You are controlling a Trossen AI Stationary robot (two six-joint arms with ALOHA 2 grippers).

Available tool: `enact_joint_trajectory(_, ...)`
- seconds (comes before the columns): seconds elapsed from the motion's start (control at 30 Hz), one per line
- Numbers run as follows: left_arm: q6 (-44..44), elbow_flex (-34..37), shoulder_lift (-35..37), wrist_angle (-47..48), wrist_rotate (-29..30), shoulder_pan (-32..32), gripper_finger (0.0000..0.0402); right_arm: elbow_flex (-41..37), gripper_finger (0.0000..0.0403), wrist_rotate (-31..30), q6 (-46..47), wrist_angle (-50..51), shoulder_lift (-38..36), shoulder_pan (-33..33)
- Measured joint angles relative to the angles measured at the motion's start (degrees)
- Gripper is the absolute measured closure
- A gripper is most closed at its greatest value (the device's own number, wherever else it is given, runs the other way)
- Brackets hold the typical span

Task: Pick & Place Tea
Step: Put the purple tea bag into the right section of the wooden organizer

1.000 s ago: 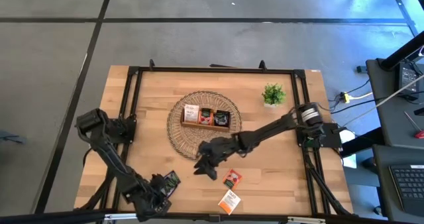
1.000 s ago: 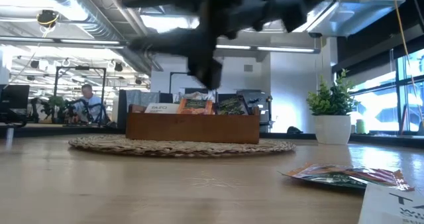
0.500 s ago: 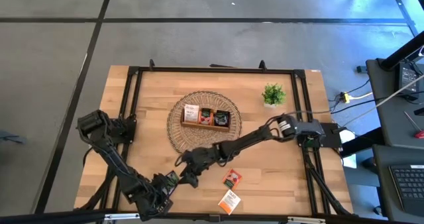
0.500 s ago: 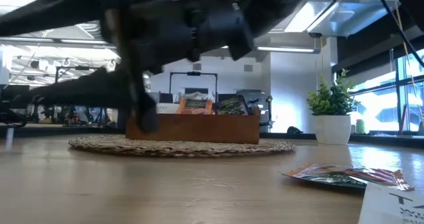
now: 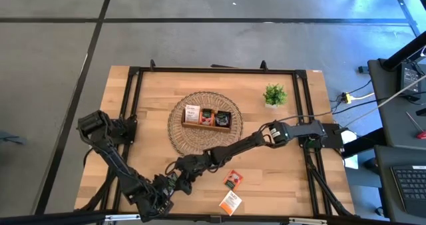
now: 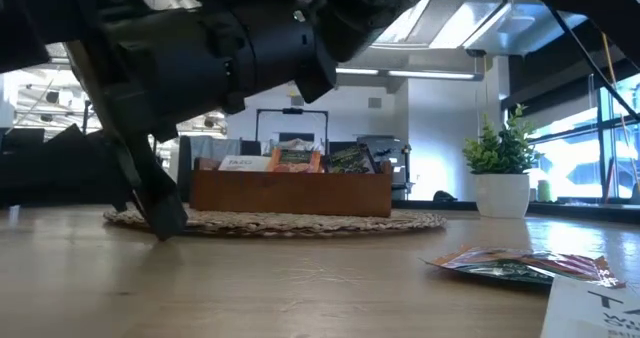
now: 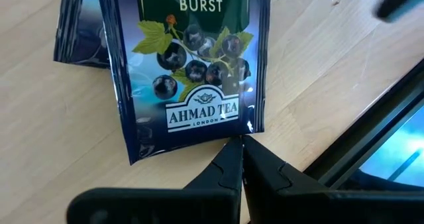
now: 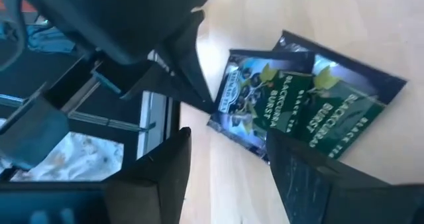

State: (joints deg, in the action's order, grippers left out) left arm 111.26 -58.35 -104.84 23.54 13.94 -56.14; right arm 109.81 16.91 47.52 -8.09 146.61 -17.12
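Right gripper [image 8: 225, 164] partly open above dark sachets [image 8: 311, 105]; left gripper [image 7: 240, 144] clenched, tips touching one.

A dark tea sachet [image 7: 192, 71] on the wooden table reads "BLACKCURRANT BURST" and "AHMAD TEA LONDON". In the right wrist view, two overlapping dark sachets [image 8: 311, 105] show "BLACKCURRANT BURST". Print on the sachets in the wooden tray [image 6: 290, 193] is too small to read.

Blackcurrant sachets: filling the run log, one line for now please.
right gripper: open over blackcurrant sachets | left gripper: shut beside them | wooden tray: holds sachets
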Motion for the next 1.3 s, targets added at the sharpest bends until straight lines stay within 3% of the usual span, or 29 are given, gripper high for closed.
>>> enact_joint_trajectory(0.43, -1.01, 0.11, -0.02, -0.89, 0.98, -0.04, 0.04, 0.01, 0.0232, -2.28, -5.32, 2.09, 0.19, 0.0)
enact_joint_trajectory(0.63, -1.21, 0.11, -0.02, -0.95, 1.07, -0.13, 0.04, 3.21, 0.0241, -2.36, -19.09, 6.96, 0.97, -0.66)
enact_joint_trajectory(0.87, -2.03, 0.11, -0.09, -0.97, 2.12, -0.83, 0.04, 13.4, 0.0241, -17.82, -41.43, 24.23, 0.52, -3.51)
enact_joint_trajectory(1.07, -2.08, 0.11, -0.09, -0.82, 2.03, -0.83, 0.04, 12.82, 0.0241, -19.27, -35.71, 23.69, 0.48, -3.38)
enact_joint_trajectory(1.3, -3.61, 0.11, -0.09, -0.26, 1.87, -0.7, 0.04, 8.29, 0.0241, -14.04, -30.01, 21.43, 0.58, -1.89)
